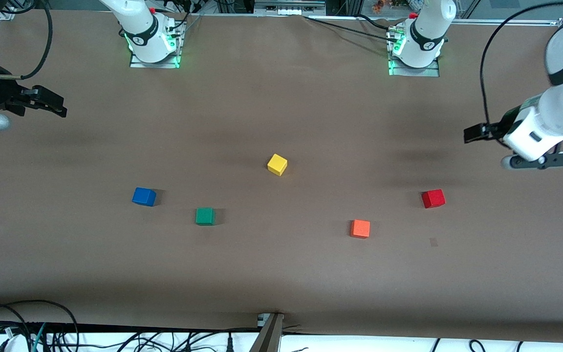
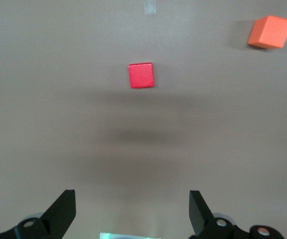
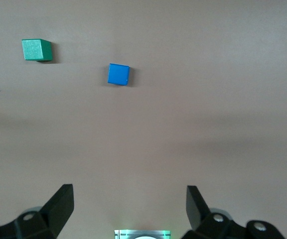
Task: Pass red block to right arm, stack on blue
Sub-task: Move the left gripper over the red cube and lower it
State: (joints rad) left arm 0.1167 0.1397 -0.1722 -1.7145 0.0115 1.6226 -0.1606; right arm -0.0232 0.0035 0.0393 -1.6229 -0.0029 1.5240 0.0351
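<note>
Red block, a small bright-red solid cube (image 1: pixel 433 198) (image 2: pixel 141 75), is sitting on the brown table (image 1: pixel 281 274) toward the left arm's end, apart from the small blue solid cube (image 1: pixel 143 196) (image 3: pixel 118 74); left gripper (image 2: pixel 132 211) and right gripper (image 3: pixel 129 209) are hovering spread wide, both empty

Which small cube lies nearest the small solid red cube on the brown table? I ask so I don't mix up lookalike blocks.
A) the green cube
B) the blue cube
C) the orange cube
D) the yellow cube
C: the small orange cube sits closest to the small solid red cube, and it is the only other block in the left wrist view.
</note>
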